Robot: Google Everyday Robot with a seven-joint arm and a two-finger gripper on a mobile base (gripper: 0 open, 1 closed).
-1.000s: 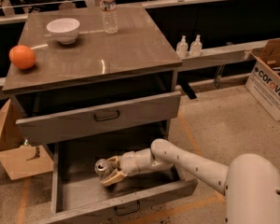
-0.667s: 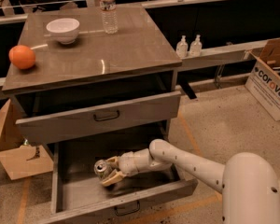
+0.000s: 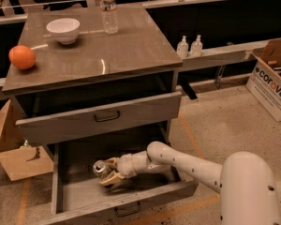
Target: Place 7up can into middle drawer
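- The gripper (image 3: 108, 172) is down inside the drawer (image 3: 77, 194), reached in from the right, the arm (image 3: 182, 162) passing over the drawer's right wall.
- Its two tan fingers (image 3: 111, 178) are opening round the can (image 3: 101, 168), one above and one below; they no longer pinch it.
- The can is near the middle of the drawer, tipped so its silver top faces left and towards the front. That is simply how a sideways grasp carried it.
- I can't tell whether it is resting on the drawer floor or still leaning on a finger.
- The drawer is pulled well out, so the arm can come in from above instead of squeezing under the top drawer (image 3: 99, 119), which is only partly out.
- I'd say the carry is all but done; what's left is to finish letting go and lift clear.
- On release a tilted can may roll, but the drawer walls should hold it.
- Up on the cabinet (image 3: 131, 50) the orange (image 3: 22, 57), bowl (image 3: 63, 30) and bottle (image 3: 108, 9) stand well apart from this.
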